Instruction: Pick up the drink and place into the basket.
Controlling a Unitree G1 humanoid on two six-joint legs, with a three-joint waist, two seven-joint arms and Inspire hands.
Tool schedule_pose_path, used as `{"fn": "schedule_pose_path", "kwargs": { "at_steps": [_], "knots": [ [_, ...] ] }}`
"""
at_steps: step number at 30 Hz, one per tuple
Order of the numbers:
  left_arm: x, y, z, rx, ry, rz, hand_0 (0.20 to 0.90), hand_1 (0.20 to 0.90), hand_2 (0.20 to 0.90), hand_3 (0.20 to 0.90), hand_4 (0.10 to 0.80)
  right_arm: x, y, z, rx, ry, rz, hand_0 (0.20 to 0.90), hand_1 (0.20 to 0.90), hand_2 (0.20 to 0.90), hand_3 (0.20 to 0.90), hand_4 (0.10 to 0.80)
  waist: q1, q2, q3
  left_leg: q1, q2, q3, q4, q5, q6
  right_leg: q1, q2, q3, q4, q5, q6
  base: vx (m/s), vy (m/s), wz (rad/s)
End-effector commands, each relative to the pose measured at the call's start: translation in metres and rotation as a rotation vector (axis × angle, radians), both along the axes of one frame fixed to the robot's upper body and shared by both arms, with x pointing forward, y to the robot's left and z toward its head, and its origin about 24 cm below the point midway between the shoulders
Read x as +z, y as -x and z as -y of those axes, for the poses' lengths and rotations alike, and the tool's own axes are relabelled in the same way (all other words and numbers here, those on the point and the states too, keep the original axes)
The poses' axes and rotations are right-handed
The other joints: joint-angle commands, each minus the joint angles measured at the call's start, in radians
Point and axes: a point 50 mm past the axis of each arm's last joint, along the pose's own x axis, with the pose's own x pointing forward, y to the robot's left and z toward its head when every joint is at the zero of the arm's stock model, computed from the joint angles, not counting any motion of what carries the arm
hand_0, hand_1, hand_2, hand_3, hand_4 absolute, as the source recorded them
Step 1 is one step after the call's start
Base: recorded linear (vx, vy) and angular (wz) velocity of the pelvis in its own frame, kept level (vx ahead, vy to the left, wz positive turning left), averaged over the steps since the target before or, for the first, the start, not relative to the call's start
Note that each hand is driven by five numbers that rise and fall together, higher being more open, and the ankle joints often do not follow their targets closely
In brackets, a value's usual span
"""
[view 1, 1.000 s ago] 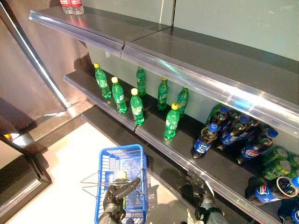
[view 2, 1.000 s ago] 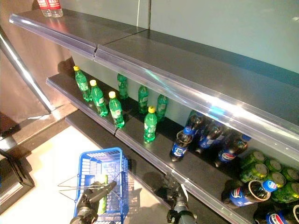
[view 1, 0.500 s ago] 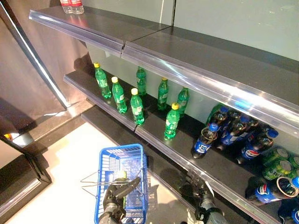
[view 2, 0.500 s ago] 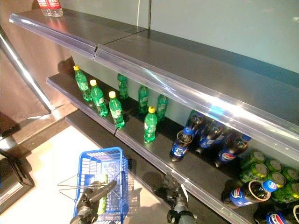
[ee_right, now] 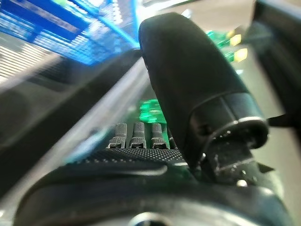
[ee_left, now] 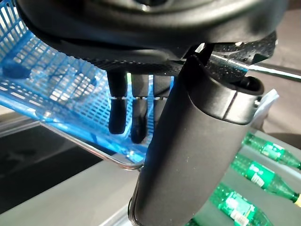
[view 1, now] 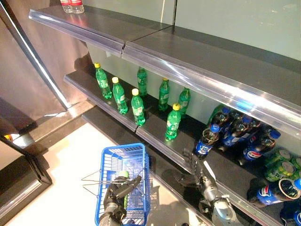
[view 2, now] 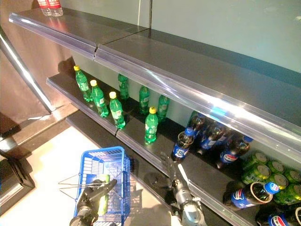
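1. The right hand (view 1: 203,175) reaches up toward the middle shelf (view 1: 155,123) with its fingers straight and nothing in it. It is close to a dark cola bottle (view 1: 205,142) but not touching it.
2. The left hand (view 1: 117,193) has its fingers curled around the wire handle of the blue basket (view 1: 112,162). A green bottle (view 2: 102,197) already lies inside the basket.
3. The cola bottles stand upright in a close group. If the hand bumps one, others could fall off the shelf edge.
4. The standing green bottles (view 1: 173,122) are near each other, so a wide reach could tip one over.
5. The shelves are dark with shiny clear front strips. The floor below is pale, and the top shelf is mostly bare.
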Motion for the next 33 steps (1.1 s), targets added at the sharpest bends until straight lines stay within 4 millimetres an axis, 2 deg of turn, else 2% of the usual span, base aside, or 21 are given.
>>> {"fn": "schedule_pose_path", "kwargs": {
  "at_steps": [1, 2, 9, 11, 13, 21, 28, 33],
  "knots": [
    [0.081, -0.058, -0.012, -0.056, -0.134, 0.527, 0.300, 0.300, 0.300, 0.200, 0.100, 0.073, -0.028, -0.003, 0.033, -0.038, 0.427, 0.900, 0.900, 0.900, 0.900, 0.800, 0.040, -0.013, -0.032, -0.006, 0.021, -0.060, 0.072, -0.081, -0.021, -0.070, -0.016, 0.024, 0.055, 0.047, 0.026, 0.000, 0.000, 0.00],
    [0.080, -0.058, -0.012, -0.055, -0.135, 0.524, 0.300, 0.300, 0.300, 0.200, 0.100, 0.085, -0.029, 0.000, 0.008, -0.040, 0.486, 0.900, 0.900, 0.900, 0.900, 0.800, 0.038, -0.014, -0.035, -0.005, 0.022, -0.057, 0.071, -0.081, -0.021, -0.070, -0.016, 0.025, 0.054, 0.047, 0.028, 0.000, 0.000, 0.00],
    [0.078, -0.055, -0.012, -0.050, -0.142, 0.512, 0.300, 0.300, 0.300, 0.200, 0.100, 0.126, -0.026, 0.012, -0.121, 0.015, 0.744, 0.900, 0.900, 0.900, 0.900, 0.800, 0.031, -0.012, -0.043, 0.002, 0.026, -0.047, 0.058, -0.082, -0.020, -0.071, -0.013, 0.028, 0.050, 0.045, 0.031, 0.000, 0.000, 0.00],
    [0.077, -0.055, -0.014, -0.045, -0.143, 0.511, 0.300, 0.300, 0.300, 0.200, 0.100, 0.143, -0.024, 0.020, -0.220, 0.041, 0.857, 0.900, 0.900, 0.900, 0.900, 0.800, 0.028, -0.009, -0.046, 0.001, 0.025, -0.043, 0.058, -0.085, -0.020, -0.074, -0.013, 0.031, 0.050, 0.044, 0.032, 0.000, 0.000, 0.00],
    [0.077, -0.056, -0.014, -0.042, -0.142, 0.510, 0.300, 0.300, 0.300, 0.200, 0.100, 0.150, -0.024, 0.026, -0.288, 0.051, 0.896, 0.900, 0.900, 0.900, 0.900, 0.800, 0.028, -0.008, -0.049, 0.000, 0.025, -0.040, 0.061, -0.087, -0.019, -0.076, -0.014, 0.032, 0.052, 0.044, 0.033, 0.000, 0.000, 0.00],
    [0.076, -0.056, -0.014, -0.044, -0.149, 0.499, 0.300, 0.300, 0.300, 0.200, 0.100, 0.154, -0.025, 0.040, -0.426, 0.081, 0.903, 0.900, 0.900, 0.900, 0.900, 0.800, 0.027, -0.004, -0.055, -0.002, 0.027, -0.036, 0.060, -0.088, -0.018, -0.082, -0.013, 0.035, 0.057, 0.041, 0.033, 0.009, 0.001, 0.00],
    [0.073, -0.051, -0.014, -0.043, -0.147, 0.478, 0.300, 0.300, 0.300, 0.200, 0.100, 0.156, -0.020, 0.040, -0.485, 0.064, 0.935, 0.900, 0.900, 0.900, 0.900, 0.800, 0.031, -0.003, -0.056, -0.005, 0.025, -0.040, 0.059, -0.087, -0.020, -0.083, -0.012, 0.036, 0.055, 0.041, 0.033, 0.039, 0.002, 0.00],
    [0.072, -0.050, -0.013, -0.046, -0.144, 0.470, 0.300, 0.300, 0.300, 0.200, 0.100, 0.149, -0.022, 0.038, -0.472, 0.059, 0.891, 0.900, 0.900, 0.900, 0.900, 0.800, 0.033, -0.003, -0.056, -0.010, 0.025, -0.042, 0.059, -0.086, -0.021, -0.088, -0.014, 0.033, 0.055, 0.042, 0.035, 0.036, -0.006, 0.00]
  ]
}}
